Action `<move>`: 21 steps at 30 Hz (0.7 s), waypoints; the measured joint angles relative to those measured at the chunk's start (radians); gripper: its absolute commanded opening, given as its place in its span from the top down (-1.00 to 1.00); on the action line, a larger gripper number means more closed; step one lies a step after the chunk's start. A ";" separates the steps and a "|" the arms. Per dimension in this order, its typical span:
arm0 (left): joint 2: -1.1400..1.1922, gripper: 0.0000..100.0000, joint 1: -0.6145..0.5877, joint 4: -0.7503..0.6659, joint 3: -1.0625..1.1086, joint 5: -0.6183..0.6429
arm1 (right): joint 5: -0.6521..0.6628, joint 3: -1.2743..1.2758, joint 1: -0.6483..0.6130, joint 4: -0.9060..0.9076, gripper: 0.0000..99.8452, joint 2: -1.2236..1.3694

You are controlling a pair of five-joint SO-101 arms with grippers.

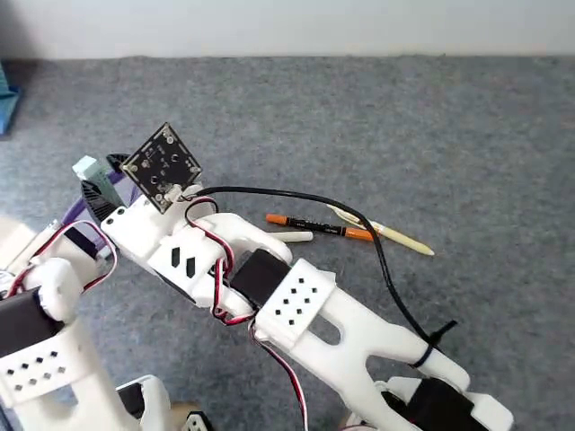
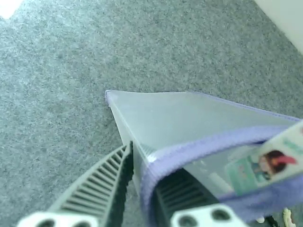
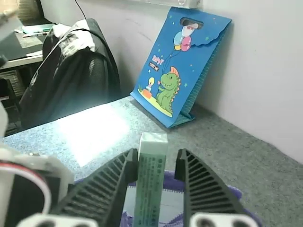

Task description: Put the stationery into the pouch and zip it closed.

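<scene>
**A:** What does the right claw (image 3: 157, 155) have?

**B:** Its own wrist camera shows it closing on a pale green eraser (image 3: 150, 184). The eraser stands upright between the two ribbed fingers, with a purple edge just beneath. That camera also takes in a blue gift bag (image 3: 182, 61) leaning on the wall behind.

**A:** And the left claw (image 2: 144, 165)?

**B:** Its wrist camera shows it pinched on the purple rim of the pouch (image 2: 189, 118). One finger is outside, and the other is seen through the translucent wall. The pouch is unzipped and its mouth gapes. The eraser's printed label shows at the mouth, but I cannot tell whether it is inside.

**A:** What does the overhead camera add?

**B:** The rest of the stationery. An orange-tipped pen (image 1: 319, 226) and a cream pen (image 1: 388, 233) lie on the grey worktop (image 1: 404, 126), crossing near one orange tip. A short white stick (image 1: 292, 236) lies just beside them. All three are well apart from the pouch, which sits at the far left where the two arms meet.
</scene>
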 measured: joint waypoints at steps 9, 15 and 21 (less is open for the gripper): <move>0.000 0.98 0.000 0.000 0.000 0.000 | 0.000 0.000 0.002 0.138 0.98 -0.087; 0.006 0.98 0.000 0.000 0.000 0.000 | 0.000 0.000 0.003 0.275 0.98 -0.103; 0.006 0.98 -0.002 0.000 0.000 0.000 | 0.000 0.000 0.003 0.204 0.98 -0.003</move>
